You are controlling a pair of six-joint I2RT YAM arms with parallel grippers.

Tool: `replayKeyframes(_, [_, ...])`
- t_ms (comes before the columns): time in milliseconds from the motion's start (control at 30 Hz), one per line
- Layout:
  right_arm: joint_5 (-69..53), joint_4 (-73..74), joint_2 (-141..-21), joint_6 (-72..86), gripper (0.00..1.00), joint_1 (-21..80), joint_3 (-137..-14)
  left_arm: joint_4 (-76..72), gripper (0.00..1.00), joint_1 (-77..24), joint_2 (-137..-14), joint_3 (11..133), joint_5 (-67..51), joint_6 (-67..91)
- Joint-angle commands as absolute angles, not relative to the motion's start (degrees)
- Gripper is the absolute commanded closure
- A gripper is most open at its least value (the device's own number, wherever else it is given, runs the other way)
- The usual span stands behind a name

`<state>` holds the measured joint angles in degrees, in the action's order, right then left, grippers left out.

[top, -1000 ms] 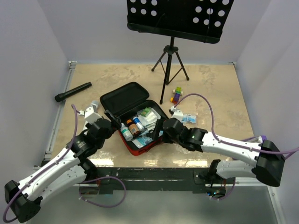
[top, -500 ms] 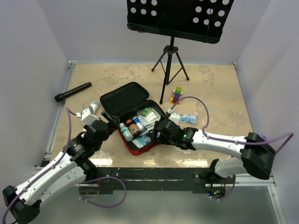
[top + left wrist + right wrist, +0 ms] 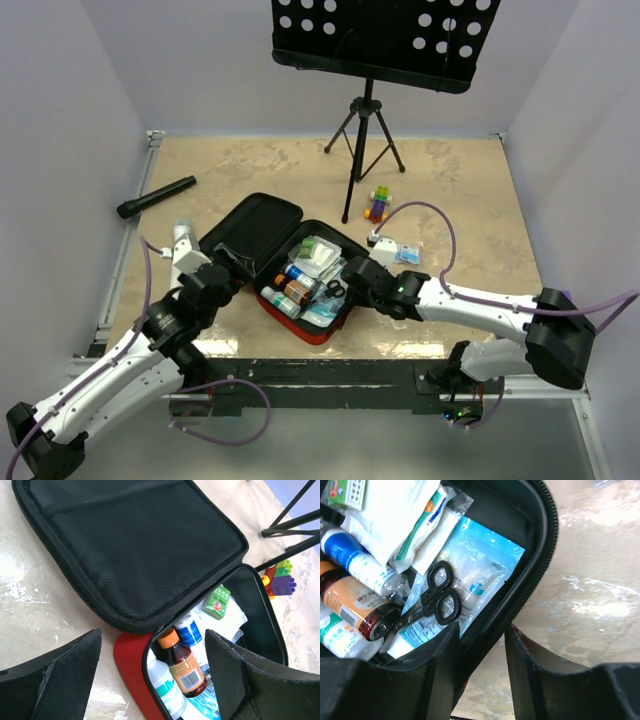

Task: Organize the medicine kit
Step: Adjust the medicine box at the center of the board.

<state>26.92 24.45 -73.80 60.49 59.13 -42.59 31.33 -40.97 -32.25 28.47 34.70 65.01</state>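
Right end effector [image 3: 480, 635] pinches medicine kit [image 3: 547, 535] rim beside scissors [image 3: 439, 600].

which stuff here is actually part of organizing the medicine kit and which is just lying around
For the job: medicine kit, scissors, brown bottle, blue packet, green box, probably the loose packets beside it.

Lying about: flashlight, music stand, toy blocks.
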Motion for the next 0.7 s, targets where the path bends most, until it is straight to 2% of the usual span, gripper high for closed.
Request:
replayKeyframes(0, [32.2,29.2,-71.5,58.4,0.56,58.7,-45.9,30.1,0.11,-40.7,-33.1,27.8,34.3,66.2])
replayKeyframes(233, [33.5,30.0,-67.4,58.0,0.55,55.6,-44.1,31.7,0.11,-40.7,-33.8,27.3,33.6,67.2])
replayKeyframes(400, [33.0,28.7,-67.0,57.0,0.54,53.8,-43.9,35.2,0.06,-40.7,-33.4,25.5,32.8,72.2])
replayKeyframes(667, [30.4,25.0,-66.4,55.7,0.54,53.0,-41.8,23.4,0.02,-39.0,-35.1,19.7,30.1,75.8])
